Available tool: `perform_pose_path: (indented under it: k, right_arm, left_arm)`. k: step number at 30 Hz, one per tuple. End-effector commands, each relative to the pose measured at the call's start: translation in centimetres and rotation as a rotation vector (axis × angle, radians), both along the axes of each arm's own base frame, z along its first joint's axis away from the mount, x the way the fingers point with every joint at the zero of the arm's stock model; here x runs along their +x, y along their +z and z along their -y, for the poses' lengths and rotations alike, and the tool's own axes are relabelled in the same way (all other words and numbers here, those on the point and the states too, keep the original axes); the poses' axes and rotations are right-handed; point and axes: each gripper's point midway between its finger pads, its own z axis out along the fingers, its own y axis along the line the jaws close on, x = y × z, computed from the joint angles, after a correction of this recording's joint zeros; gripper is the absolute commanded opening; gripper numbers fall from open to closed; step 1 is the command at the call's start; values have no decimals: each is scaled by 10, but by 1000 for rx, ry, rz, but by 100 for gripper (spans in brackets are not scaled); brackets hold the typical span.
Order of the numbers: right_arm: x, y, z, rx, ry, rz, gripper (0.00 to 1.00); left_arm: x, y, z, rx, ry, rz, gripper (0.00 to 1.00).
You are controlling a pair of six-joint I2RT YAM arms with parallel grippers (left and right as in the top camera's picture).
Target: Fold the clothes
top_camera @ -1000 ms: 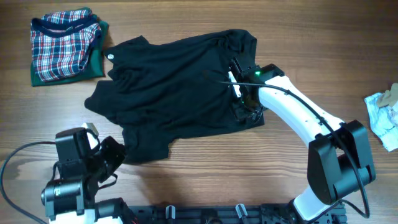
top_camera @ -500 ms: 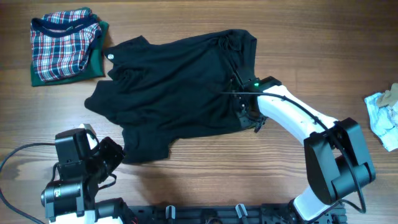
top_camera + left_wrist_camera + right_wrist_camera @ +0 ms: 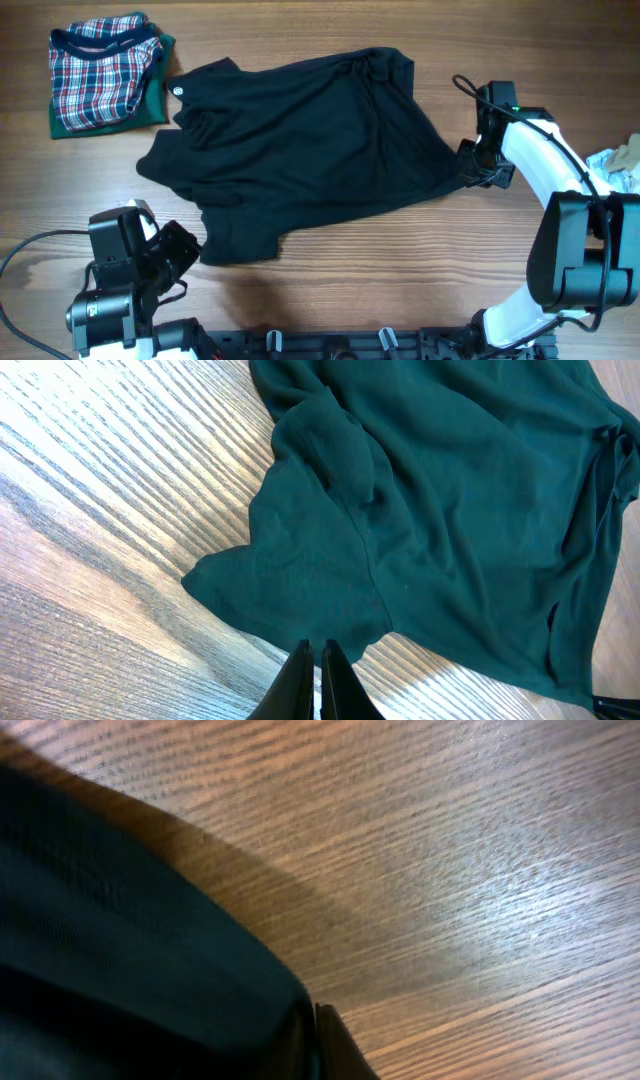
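Observation:
A black shirt (image 3: 300, 140) lies crumpled and spread across the middle of the table. My right gripper (image 3: 468, 165) is shut on the shirt's right edge and holds it stretched out to the right. In the right wrist view the dark cloth (image 3: 120, 940) fills the left side against the closed fingers (image 3: 312, 1025). My left gripper (image 3: 190, 245) is shut and empty at the front left, just short of the shirt's lower corner. The left wrist view shows its closed fingertips (image 3: 320, 658) at the hem of the shirt (image 3: 440, 490).
A folded plaid garment (image 3: 100, 70) on green cloth lies at the back left corner. A crumpled pale cloth (image 3: 618, 185) lies at the right edge, close to my right arm. Bare wood shows along the front (image 3: 380, 270).
My right gripper has moved right from over the shirt, pulling the shirt's right edge out and flattening that side. The left arm has not moved.

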Motion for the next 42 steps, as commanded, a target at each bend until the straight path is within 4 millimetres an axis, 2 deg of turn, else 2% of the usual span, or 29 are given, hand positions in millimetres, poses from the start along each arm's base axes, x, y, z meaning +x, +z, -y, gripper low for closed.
perform_pose_path:
  k: [1, 3, 5, 6, 8, 10, 12, 14, 18, 21, 23, 28, 29, 31, 32, 34, 36, 37, 39, 41, 42]
  right_arm:
    - [3, 4, -4, 32, 3, 6, 55]
    - [5, 8, -5, 36, 27, 7, 62]
    - [21, 28, -9, 59, 73, 52, 61]
    - [35, 43, -19, 111, 143, 109, 63]
    - [69, 88, -60, 268, 406, 270, 64]
    - [85, 103, -81, 246, 536, 339, 67]
    - [97, 112, -98, 171, 597, 380, 74]
    - [105, 131, -117, 158, 625, 422, 76]
    - [125, 200, -145, 152, 687, 566, 76]
    - [137, 232, -158, 178, 731, 624, 77]
    - [142, 235, -164, 203, 764, 606, 80]
    - [150, 212, -171, 209, 809, 550, 84]
    - [153, 212, -173, 209, 810, 563, 84]
    - [158, 218, -181, 246, 801, 603, 86]
    - [159, 219, -183, 257, 788, 607, 88]
    - [152, 215, -181, 263, 783, 573, 90]
    - [140, 211, -178, 272, 777, 516, 93]
    - [129, 208, -176, 280, 772, 465, 95]
    - [110, 203, -178, 326, 779, 393, 100]
    - [97, 199, -179, 347, 798, 340, 99]
    - [95, 198, -178, 336, 810, 331, 100]
  left_arm:
    - [-1, 0, -1, 19, -11, 2, 5]
    - [-1, 0, -1, 19, -11, 2, 5]
    - [-1, 0, -1, 19, -11, 2, 5]
    - [-1, 0, -1, 19, -11, 2, 5]
    - [-1, 0, -1, 19, -11, 3, 5]
    - [0, 1, -1, 20, -10, 6, 5]
    - [0, 1, -1, 18, -8, 6, 5]
    - [1, 1, -2, 19, -8, 12, 5]
    - [9, 7, 0, 15, -16, 52, 4]
    - [16, 9, 7, 18, -62, 72, 4]
    - [27, 11, 24, 18, -148, 100, 5]
    - [75, 20, 86, 5, -388, 237, 12]
    - [86, 19, 106, -3, -448, 267, 14]
    - [97, 11, 131, -14, -516, 278, 19]
    - [101, -3, 149, -16, -561, 255, 19]
    - [102, -25, 156, 7, -553, 190, 20]
    - [107, -28, 156, 37, -544, 187, 20]
    - [118, -17, 153, 65, -522, 221, 21]
    - [142, 26, 158, 137, -570, 352, 28]
    - [157, 70, 169, 198, -675, 485, 49]
    - [158, 78, 172, 211, -705, 515, 57]
